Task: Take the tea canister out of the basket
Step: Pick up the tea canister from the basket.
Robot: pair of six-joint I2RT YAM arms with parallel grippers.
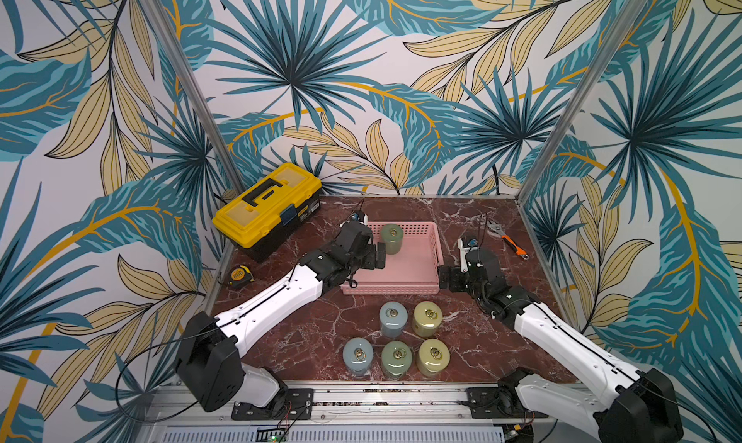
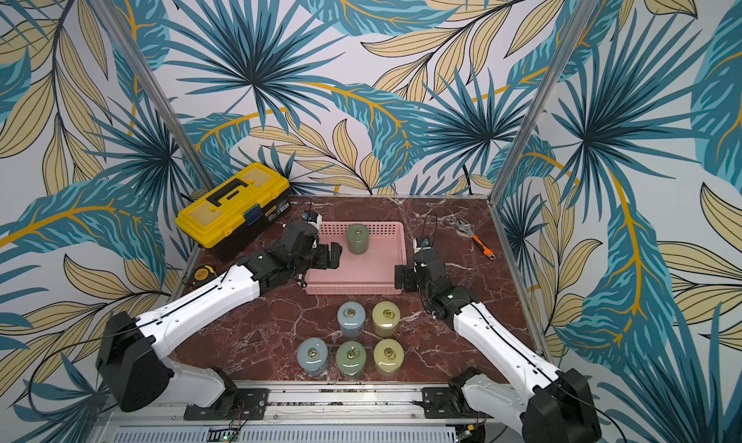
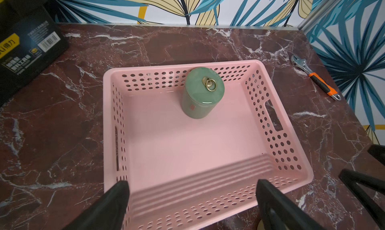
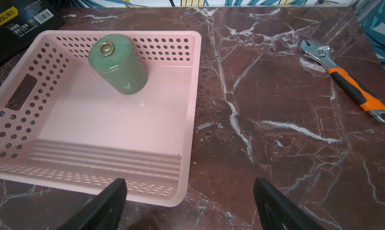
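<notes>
Filling the floor of a booth papered with a tropical leaf wallpaper (image 1: 289, 80) and framed by aluminium posts (image 1: 190, 88), a dark red marble bench (image 1: 305, 332) veined in white carries the whole scene. A yellow toolbox (image 1: 267, 204) with a black handle sits in the far left corner, a tape measure (image 1: 240, 277) lies at the left edge, and an orange-handled adjustable wrench (image 1: 510, 242) lies toward the far right. Five other canisters (image 1: 396, 358), pale blue, green and yellow, stand on the bench in front of the pink basket (image 1: 405, 268). That basket is shallow, with perforated walls and slot handles. The tea canister (image 1: 392, 239) is the only thing inside it. This is a sage-green cylinder with a glossy lid and a brass ring pull, standing upright close against the far wall, a little left of centre. In the left wrist view a small reddish mark shows on its side. The left arm reaches across from the near left, and its pincer (image 1: 379, 256) hangs over the basket's left side with the jaws spread wide, near the canister but clear of it. The right arm is bent low at the right, its pincer (image 1: 446, 277) also wide apart and holding nothing. It hangs just outside the basket's near right corner, well away from the canister.
</notes>
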